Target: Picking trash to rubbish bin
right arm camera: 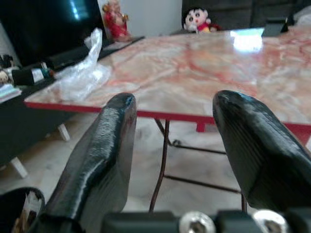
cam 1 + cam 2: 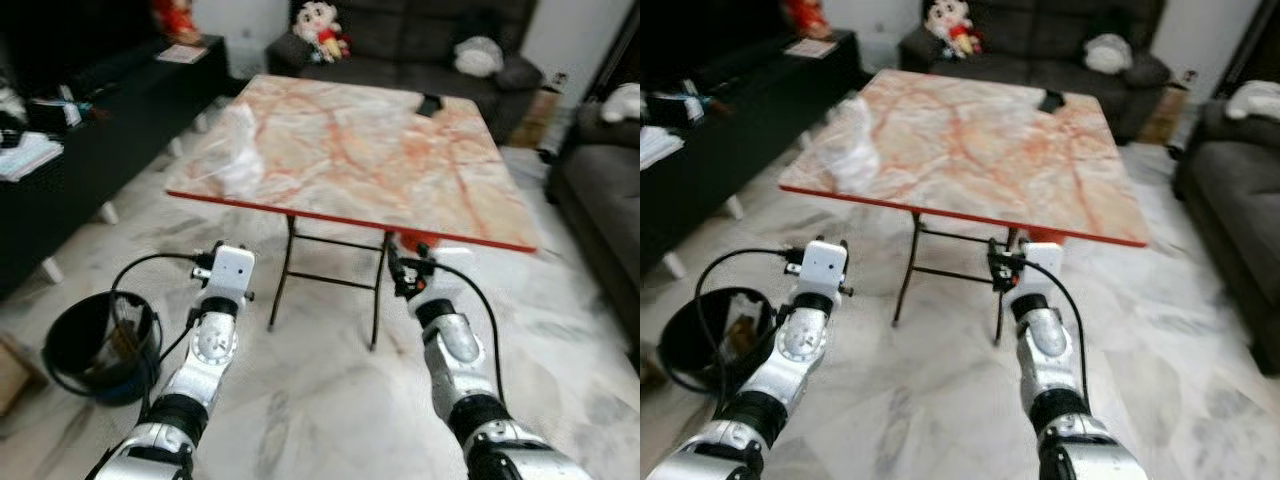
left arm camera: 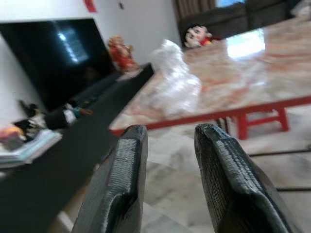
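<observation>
Clear plastic, the bag [image 2: 236,150] lies crumpled on the table [image 2: 400,170] at its left edge, at twelve o'clock from my left gripper [image 3: 167,145], the nearer one; both it and the right gripper [image 1: 177,133] gape empty, and the head view adds the bin [image 2: 95,345] at nine o'clock.

Silver jointed arms, looping black cables, ribbed black fingers [image 3: 121,184] on each claw.

Table [image 2: 420,170] top mostly bare; clear plastic bag [image 2: 235,150] at near-left edge, dark obj [image 2: 430,104] far right. Bin [image 2: 95,345] on floor left, sofa [image 2: 600,200] right.
</observation>
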